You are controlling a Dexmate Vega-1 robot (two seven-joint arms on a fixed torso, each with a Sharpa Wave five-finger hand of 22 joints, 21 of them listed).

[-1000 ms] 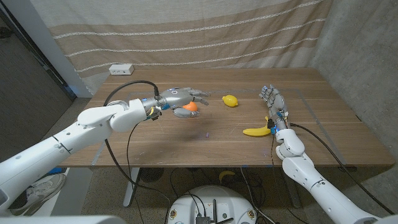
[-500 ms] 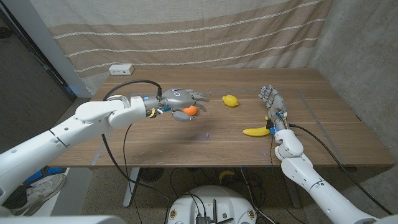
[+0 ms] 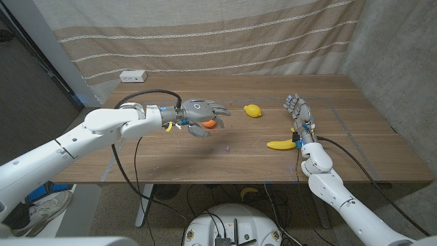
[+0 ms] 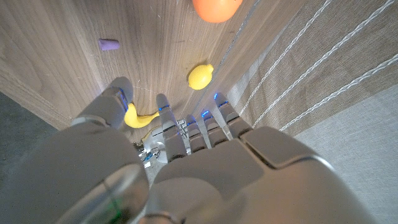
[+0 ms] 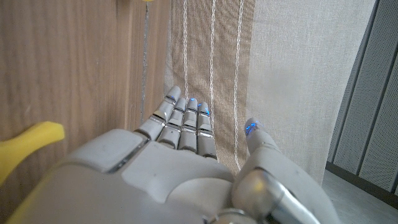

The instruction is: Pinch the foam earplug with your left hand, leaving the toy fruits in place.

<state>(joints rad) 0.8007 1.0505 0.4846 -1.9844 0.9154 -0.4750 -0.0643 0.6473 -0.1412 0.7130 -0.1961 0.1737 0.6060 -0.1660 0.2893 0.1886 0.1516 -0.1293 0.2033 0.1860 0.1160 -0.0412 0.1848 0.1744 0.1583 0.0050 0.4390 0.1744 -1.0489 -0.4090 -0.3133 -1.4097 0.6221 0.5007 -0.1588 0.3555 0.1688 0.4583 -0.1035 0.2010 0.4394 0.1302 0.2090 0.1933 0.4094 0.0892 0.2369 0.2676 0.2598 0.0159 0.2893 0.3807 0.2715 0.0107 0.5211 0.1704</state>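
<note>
The small purple foam earplug [image 3: 227, 147] [image 4: 109, 44] lies alone on the wooden table [image 3: 171, 160], nearer the front edge than the fruits. My left hand [image 3: 201, 112] [image 4: 186, 162] hovers above the table with fingers spread and nothing in them. It partly covers the orange toy fruit [image 3: 210, 124] [image 4: 216, 7], a short way behind and to the left of the earplug. A toy lemon [image 3: 252, 111] [image 4: 200, 76] sits further right. The toy banana [image 3: 282, 144] [image 4: 138, 117] [image 5: 28, 146] lies beside my right hand [image 3: 299, 109] [image 5: 186, 155], whose fingers are straight and hold nothing.
A white power strip [image 3: 133, 76] sits at the back left of the table. A striped curtain [image 3: 218, 34] hangs behind the far edge. A black cable [image 3: 140, 96] loops off my left forearm.
My left hand has shifted slightly, now covering more of the orange toy fruit, and its forearm has swung forward. The fruits, the earplug and my right hand have stayed put.
</note>
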